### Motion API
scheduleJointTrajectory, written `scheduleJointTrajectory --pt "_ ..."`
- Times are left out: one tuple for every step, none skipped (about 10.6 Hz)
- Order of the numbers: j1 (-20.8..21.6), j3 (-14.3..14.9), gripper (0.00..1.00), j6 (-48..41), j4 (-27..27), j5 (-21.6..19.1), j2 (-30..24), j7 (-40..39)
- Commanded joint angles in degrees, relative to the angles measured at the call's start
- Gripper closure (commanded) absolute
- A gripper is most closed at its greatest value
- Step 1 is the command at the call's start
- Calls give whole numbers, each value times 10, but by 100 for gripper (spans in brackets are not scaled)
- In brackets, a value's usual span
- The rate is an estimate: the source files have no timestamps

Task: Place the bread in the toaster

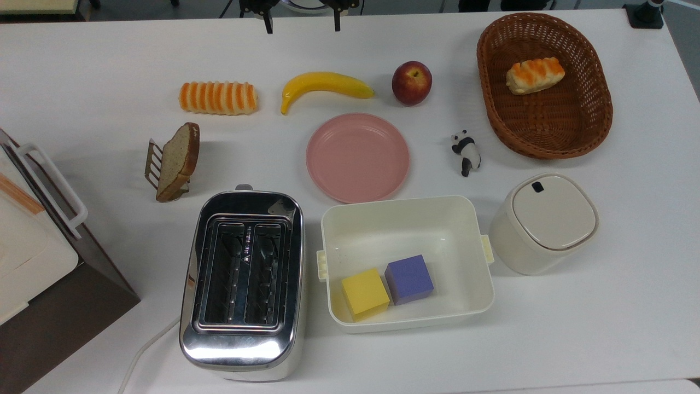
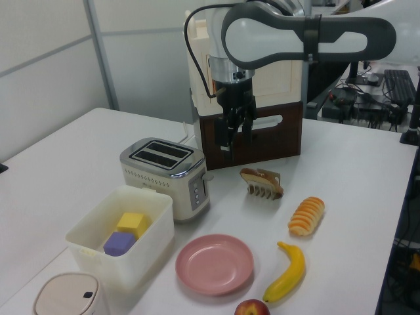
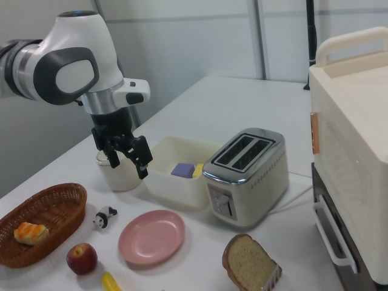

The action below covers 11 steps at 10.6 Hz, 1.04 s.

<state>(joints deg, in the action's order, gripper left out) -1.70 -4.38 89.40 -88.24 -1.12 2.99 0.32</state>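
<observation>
Hovering empty and parted above the desk [image 1: 82, 82], the pincer [image 3: 126, 159] has yet to reach the bread [image 1: 179, 160], which leans in a wire rack [image 1: 155, 162] just beyond the toaster [image 1: 243, 284]; descending to grip it comes next.

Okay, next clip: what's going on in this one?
A Franka arm hangs over the table with its gripper open and empty, above the spread of objects. The bread leans on edge in a small wire rack, untouched. The toaster stands beside a white bin holding a yellow block and a purple block, both slots empty. Nothing has been picked up yet.
</observation>
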Motion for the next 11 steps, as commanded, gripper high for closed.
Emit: scheduleJointTrajectory --pt "-3 -7 0 -2 -16 8 -3 38" --pt "-4 -7 0 0 -15 10 0 40" --pt "-4 -7 0 1 -12 21 7 40" --pt "-5 -7 0 5 -11 23 7 40" --pt "-4 -7 0 5 -12 23 8 40" --pt "-3 -7 0 5 -13 23 8 40" --pt "-3 -7 0 4 -13 23 8 40" --pt "-3 -7 0 4 -13 23 8 36" --pt "-4 -6 0 4 -14 23 7 32" --pt "-5 -5 0 4 -13 23 8 31" --pt "-6 -5 0 5 -13 23 8 30"
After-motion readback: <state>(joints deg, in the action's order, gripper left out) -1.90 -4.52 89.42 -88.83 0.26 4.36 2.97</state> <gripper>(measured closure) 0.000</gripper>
